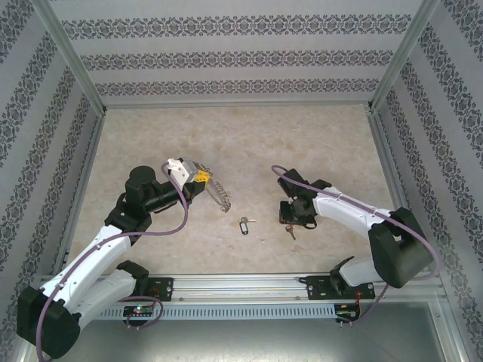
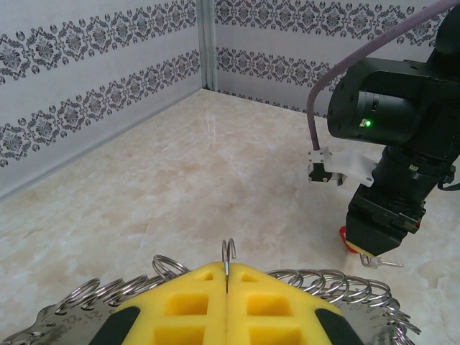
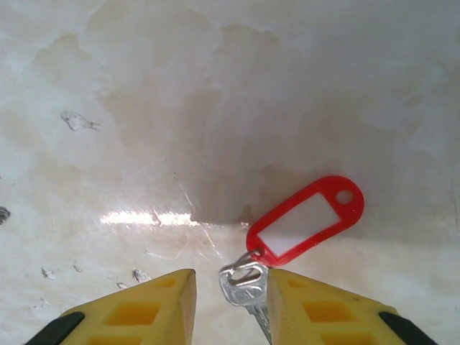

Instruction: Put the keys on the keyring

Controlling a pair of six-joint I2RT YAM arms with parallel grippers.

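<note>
Left gripper: jaws pressed together, pinching one upright loop of the large silvery wire keyring strung with small metal rings. In the top view the rest of the keyring trails toward 4 o'clock.

The small metal key with dark blue-black plastic tag lies free on the marbled tabletop, near the chain's end.

Right gripper: jaws spread, straddling the head of the small metal key with red oblong plastic tag. The tag lies flat at 1 o'clock.

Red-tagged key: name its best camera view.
Right wrist: the red-tagged key sits sharp between the fingers of the right gripper. In top external it is a speck beside that gripper; in left wrist, a red sliver under it.
</note>
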